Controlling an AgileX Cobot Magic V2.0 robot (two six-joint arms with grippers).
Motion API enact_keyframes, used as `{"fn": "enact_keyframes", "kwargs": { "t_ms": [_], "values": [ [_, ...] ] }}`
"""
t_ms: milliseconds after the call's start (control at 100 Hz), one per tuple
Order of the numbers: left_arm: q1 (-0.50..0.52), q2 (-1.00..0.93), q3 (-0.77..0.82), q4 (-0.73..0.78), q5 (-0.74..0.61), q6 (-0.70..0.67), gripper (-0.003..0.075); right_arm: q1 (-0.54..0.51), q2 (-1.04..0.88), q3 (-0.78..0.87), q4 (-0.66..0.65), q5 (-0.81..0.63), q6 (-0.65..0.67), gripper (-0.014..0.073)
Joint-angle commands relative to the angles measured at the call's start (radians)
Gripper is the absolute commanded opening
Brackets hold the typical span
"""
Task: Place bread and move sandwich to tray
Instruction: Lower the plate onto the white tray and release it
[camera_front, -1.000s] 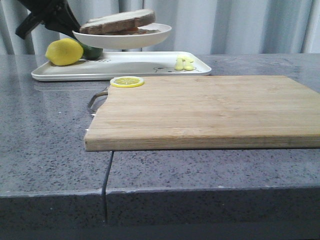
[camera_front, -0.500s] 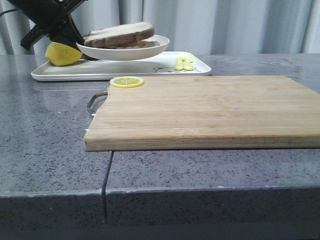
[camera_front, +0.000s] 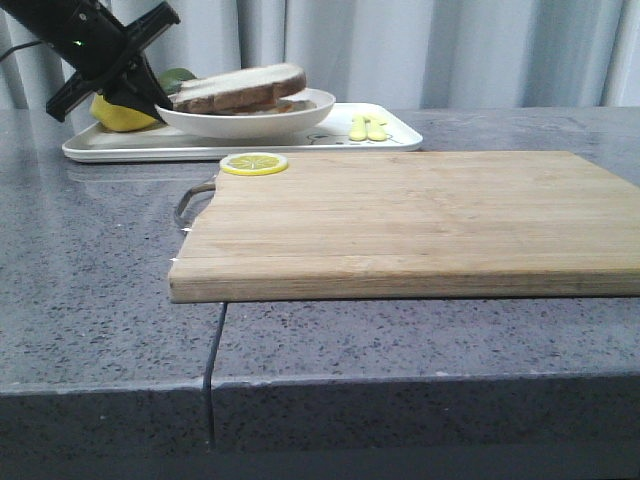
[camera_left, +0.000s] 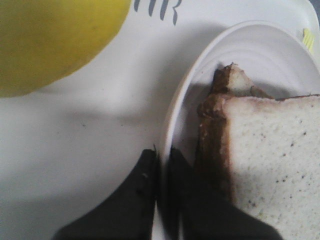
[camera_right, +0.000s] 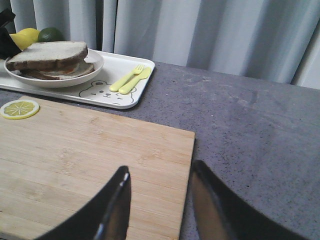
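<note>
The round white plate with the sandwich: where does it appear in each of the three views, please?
Front view: the plate is held just above the tray at upper left, its left rim pinched by the left gripper.
Left wrist view: the plate's rim curves through the middle, the sandwich to its right.
Right wrist view: the plate is at upper left.
Shared landmark: the lemon beside the plate.

My left end effector reaches down at a slant, its fingers pinched tight on the plate rim. My right end effector is held well up with its fingers spread apart, gripping nothing.
</note>
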Motion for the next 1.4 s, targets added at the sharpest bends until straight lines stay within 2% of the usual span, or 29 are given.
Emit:
{"fn": "enact_keyframes", "kwargs": {
  "t_ms": [0, 1020, 1140, 1310, 1390],
  "values": [
    [-0.006, -0.063, -0.041, -0.069, -0.052, -0.019, -0.0020, -0.006, 0.006, -0.025, -0.009, -0.075, -0.001, 0.0314],
    [-0.008, -0.036, -0.041, -0.063, -0.098, -0.013, -0.0013, -0.006, 0.006, -0.025, -0.009, -0.075, -0.001, 0.0314],
    [-0.006, -0.036, -0.041, -0.061, -0.098, -0.013, 0.0055, -0.006, 0.006, -0.025, -0.009, -0.076, -0.001, 0.0314],
    [-0.006, -0.036, -0.041, -0.060, -0.098, -0.013, 0.0211, -0.006, 0.006, -0.025, -0.009, -0.080, -0.001, 0.0314],
    [-0.004, -0.036, -0.041, -0.060, -0.098, -0.013, 0.0246, -0.006, 0.006, -0.025, -0.009, -0.083, -0.001, 0.0314]
  ]
}}
